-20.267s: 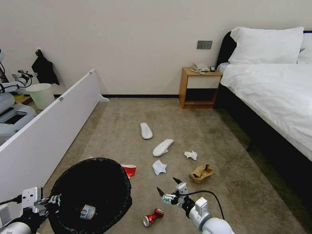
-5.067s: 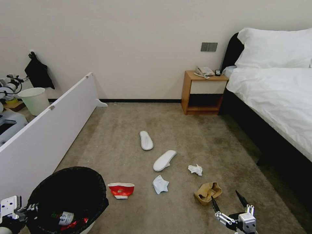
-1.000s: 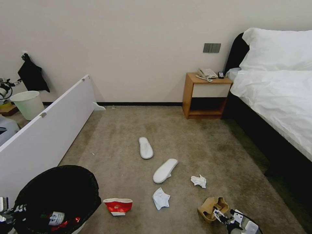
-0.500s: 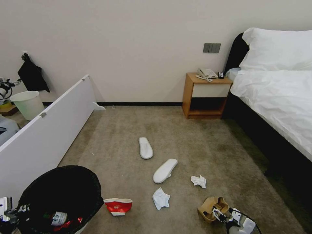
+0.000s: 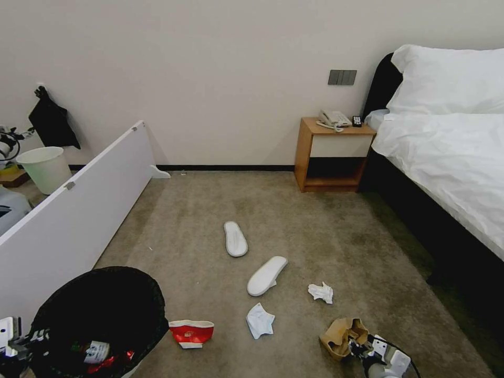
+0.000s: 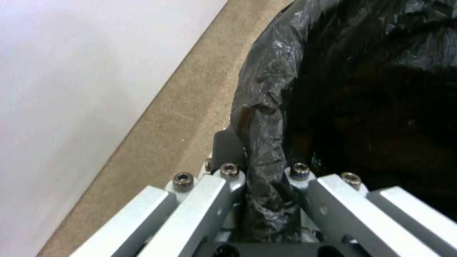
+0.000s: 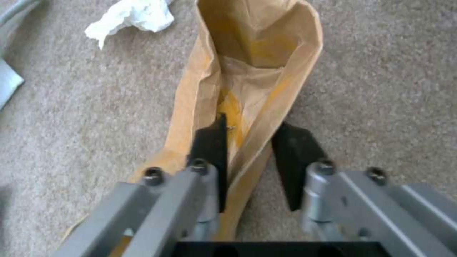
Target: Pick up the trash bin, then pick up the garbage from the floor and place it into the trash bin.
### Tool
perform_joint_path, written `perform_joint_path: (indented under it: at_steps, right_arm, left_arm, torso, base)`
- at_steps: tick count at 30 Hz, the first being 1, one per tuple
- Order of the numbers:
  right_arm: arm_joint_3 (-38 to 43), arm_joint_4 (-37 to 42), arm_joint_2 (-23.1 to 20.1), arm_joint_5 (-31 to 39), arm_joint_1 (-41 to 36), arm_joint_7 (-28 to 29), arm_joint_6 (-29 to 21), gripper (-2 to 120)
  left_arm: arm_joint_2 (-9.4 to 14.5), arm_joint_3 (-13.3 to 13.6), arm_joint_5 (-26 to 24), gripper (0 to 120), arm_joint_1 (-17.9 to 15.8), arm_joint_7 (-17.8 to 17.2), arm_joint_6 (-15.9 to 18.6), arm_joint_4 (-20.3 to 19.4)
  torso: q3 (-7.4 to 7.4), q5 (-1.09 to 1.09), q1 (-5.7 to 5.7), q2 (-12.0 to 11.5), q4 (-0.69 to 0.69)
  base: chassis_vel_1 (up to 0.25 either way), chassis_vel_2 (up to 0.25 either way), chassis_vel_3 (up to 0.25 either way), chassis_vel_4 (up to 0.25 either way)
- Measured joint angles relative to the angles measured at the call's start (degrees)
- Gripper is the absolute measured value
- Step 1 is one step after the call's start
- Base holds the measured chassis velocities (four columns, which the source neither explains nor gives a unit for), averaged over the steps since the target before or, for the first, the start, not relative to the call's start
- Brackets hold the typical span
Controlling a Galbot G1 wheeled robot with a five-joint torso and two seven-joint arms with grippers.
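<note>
Black-lined trash bin (image 5: pixel 100 315) holds litter; crumpled brown paper bag (image 5: pixel 344 336) lies on carpet.

The left gripper (image 5: pixel 21 344) sits low at the robot's left side, wrist slanting down, its fingers (image 6: pixel 228 178) pinched together on the black-lined rim of the trash bin (image 5: pixel 100 310), one inside the rim and one outside. The right gripper (image 7: pixel 252 142) reaches down to the floor at the robot's right, its black fingertips (image 7: pixel 212 142) straddling one wall of the brown paper bag (image 7: pixel 252 71), a gap left between fingertip and wall on the outer side
</note>
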Motion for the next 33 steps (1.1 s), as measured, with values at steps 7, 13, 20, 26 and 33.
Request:
perform_joint_path:
  at_steps: [7, 13, 20, 26, 33]
  right_arm:
    - [0.53, -0.78, -0.04, -1.00, -0.12, -0.50, 0.07, 0]
    - [0.84, -0.79, 0.08, -1.60, -0.37, -0.65, 0.21, 0]
    - [1.32, 0.38, 0.09, -2.62, -1.62, -1.43, 1.37, 0]
    - [2.43, 7.96, -1.00, -6.09, -4.79, -4.30, 5.62, 0]
    - [3.04, 23.35, -2.65, -8.34, -8.11, -9.24, 12.93, 0]
  left_arm:
    - [-0.03, -0.19, -0.04, 3, 0.07, -0.04, 0.00, -0.05]
    - [-0.05, 0.06, -0.08, 3, -0.03, -0.04, 0.00, -0.06]
    - [0.06, 0.56, -0.14, 3, 0.06, -0.02, 0.00, -0.17]
    - [0.22, 2.48, -0.03, 3, 0.38, -0.03, 0.00, -0.41]
    - [0.54, 4.14, 0.29, 3, 0.38, -0.25, 0.00, -0.79]
  torso:
    - [0.00, 0.01, 0.00, 0.00, 0.00]
    - [0.00, 0.01, 0.00, 0.00, 0.01]
    - [0.00, 0.02, 0.00, 0.00, 0.00]
    - [0.00, 0.01, 0.00, 0.00, 0.00]
    - [0.00, 0.01, 0.00, 0.00, 0.00]
  base:
    - [0.000, 0.000, 0.000, 0.000]
    - [0.000, 0.000, 0.000, 0.000]
    - [0.000, 0.000, 0.000, 0.000]
    - [0.000, 0.000, 0.000, 0.000]
    - [0.000, 0.000, 0.000, 0.000]
